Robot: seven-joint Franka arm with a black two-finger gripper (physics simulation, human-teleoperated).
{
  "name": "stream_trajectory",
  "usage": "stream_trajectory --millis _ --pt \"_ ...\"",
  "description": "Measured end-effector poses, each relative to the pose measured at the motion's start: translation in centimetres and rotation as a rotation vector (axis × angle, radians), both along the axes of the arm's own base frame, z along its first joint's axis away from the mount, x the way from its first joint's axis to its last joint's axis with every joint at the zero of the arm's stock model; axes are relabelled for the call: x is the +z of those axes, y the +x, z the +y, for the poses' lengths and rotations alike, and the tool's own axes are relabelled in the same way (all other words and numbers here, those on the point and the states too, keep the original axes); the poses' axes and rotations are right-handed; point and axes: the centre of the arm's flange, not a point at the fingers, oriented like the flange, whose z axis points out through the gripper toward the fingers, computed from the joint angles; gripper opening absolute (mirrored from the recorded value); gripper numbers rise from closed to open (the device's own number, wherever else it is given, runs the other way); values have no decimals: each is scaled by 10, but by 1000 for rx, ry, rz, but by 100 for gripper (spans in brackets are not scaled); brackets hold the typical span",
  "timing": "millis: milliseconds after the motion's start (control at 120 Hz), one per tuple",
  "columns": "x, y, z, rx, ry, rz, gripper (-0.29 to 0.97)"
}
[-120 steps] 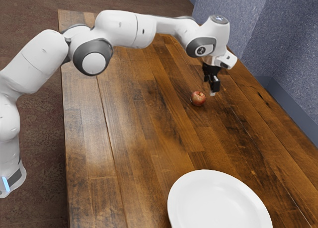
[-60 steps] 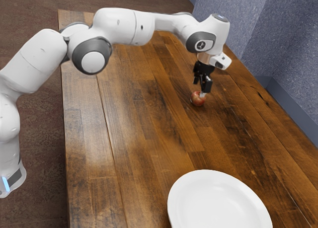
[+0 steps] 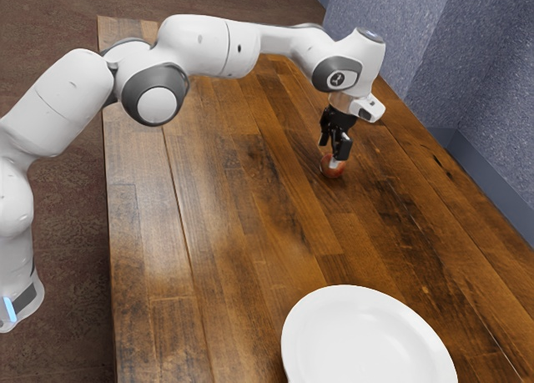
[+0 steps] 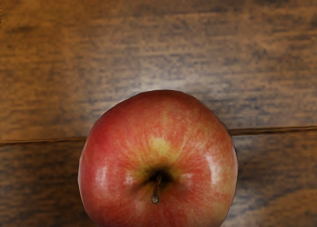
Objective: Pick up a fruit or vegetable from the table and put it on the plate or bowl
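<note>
No legible text, label, brand, number or sign in either view. Surfaces checked: arm (image 3: 209, 45) shells, apple (image 4: 157, 162) skin, plate (image 3: 367, 337), table (image 3: 217, 233) planks. All without lettering.

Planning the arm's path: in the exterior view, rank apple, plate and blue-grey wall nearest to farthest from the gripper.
1. apple, directly under the gripper.
2. wall, at the exterior view's upper right.
3. plate, at the exterior view's bottom edge.
</note>
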Motion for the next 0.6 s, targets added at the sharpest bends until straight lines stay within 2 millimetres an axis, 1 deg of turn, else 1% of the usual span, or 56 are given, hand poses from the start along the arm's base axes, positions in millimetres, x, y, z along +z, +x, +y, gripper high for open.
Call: stream_trajectory --millis 600 --pt "-23 12 2 -1 -2 -42 68"
